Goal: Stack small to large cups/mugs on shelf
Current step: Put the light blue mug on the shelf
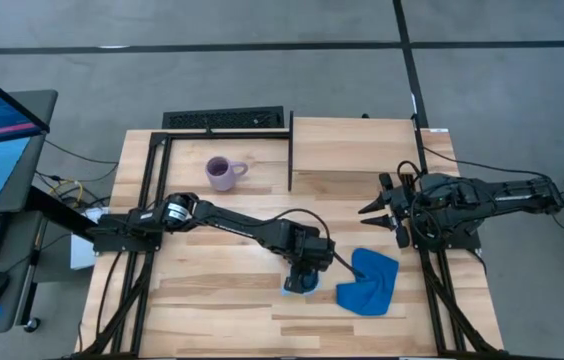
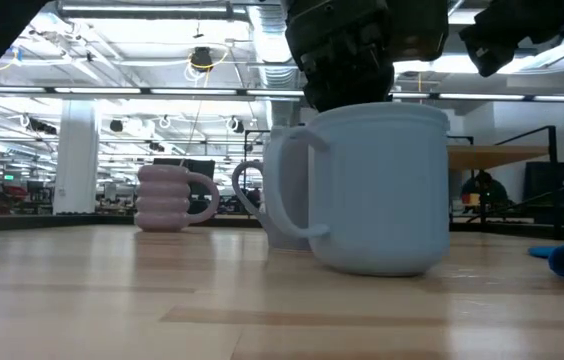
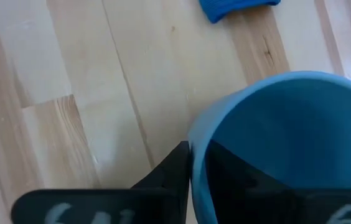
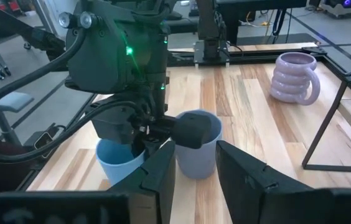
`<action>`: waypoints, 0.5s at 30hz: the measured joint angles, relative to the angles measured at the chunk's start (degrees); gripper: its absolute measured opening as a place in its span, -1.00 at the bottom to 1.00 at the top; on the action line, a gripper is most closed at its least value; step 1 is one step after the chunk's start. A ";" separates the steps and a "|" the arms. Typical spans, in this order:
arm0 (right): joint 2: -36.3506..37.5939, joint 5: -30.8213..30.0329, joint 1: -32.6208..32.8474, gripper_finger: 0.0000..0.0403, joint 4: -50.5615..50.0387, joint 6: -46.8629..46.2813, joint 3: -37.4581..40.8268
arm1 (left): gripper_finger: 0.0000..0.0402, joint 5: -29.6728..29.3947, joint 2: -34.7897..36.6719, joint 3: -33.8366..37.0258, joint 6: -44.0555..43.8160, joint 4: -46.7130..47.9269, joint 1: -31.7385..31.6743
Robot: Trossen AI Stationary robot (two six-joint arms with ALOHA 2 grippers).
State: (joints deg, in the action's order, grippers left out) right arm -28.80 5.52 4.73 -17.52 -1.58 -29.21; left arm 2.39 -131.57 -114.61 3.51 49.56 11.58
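Observation:
A light blue mug (image 2: 387, 190) stands on its base on the plank table, handle (image 2: 292, 190) toward the table's left. My left gripper (image 1: 302, 275) comes down on it and is shut on its rim. Close beside it stands a grey-blue mug (image 4: 197, 152), hidden under the arm in the high view. A lilac ribbed mug (image 1: 224, 172) stands far left of the pale wood shelf (image 1: 352, 150). My right gripper (image 1: 382, 205) waits open near the table's right side, in front of the shelf, touching nothing. My left gripper holds the light blue mug by its rim wall (image 3: 195, 146), one finger (image 3: 172, 171) outside and the other inside the hollow. The fingers slant steeply down from above. The mug stands upright with its base on the table.
A crumpled blue cloth (image 1: 370, 282) lies just right of the light blue mug. A thin black bar (image 1: 291, 150) runs along the shelf's left edge. Black frame rails (image 1: 152, 190) border the table's left and right sides. Bare planks lie toward the near edge.

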 joint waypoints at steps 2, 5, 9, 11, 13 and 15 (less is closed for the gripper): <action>0.00 0.00 0.00 -0.32 0.00 0.00 0.00 | -0.79 -0.04 0.00 0.00 0.17 -0.11 -0.14; 0.00 0.00 0.00 -0.31 0.00 0.00 0.00 | -0.79 -0.07 0.00 0.02 2.54 -1.08 -0.22; 0.00 0.00 0.00 -0.32 -0.01 0.00 0.00 | -0.79 1.67 0.03 -0.79 3.53 -1.27 -0.22; 0.00 0.00 0.00 -0.32 0.00 0.00 0.00 | -0.79 2.93 0.15 -0.87 3.34 -1.35 -0.22; 0.00 0.00 0.00 -0.32 0.00 0.00 0.00 | -0.79 3.23 0.15 -0.87 2.84 -1.10 -0.20; 0.00 0.01 0.00 -0.31 0.00 0.00 0.00 | -0.76 3.26 0.15 -0.87 2.27 -0.85 -0.20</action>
State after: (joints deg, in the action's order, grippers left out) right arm -28.80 5.53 4.73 -17.52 -1.58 -29.21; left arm 5.65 -131.41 -115.48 5.78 48.72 11.38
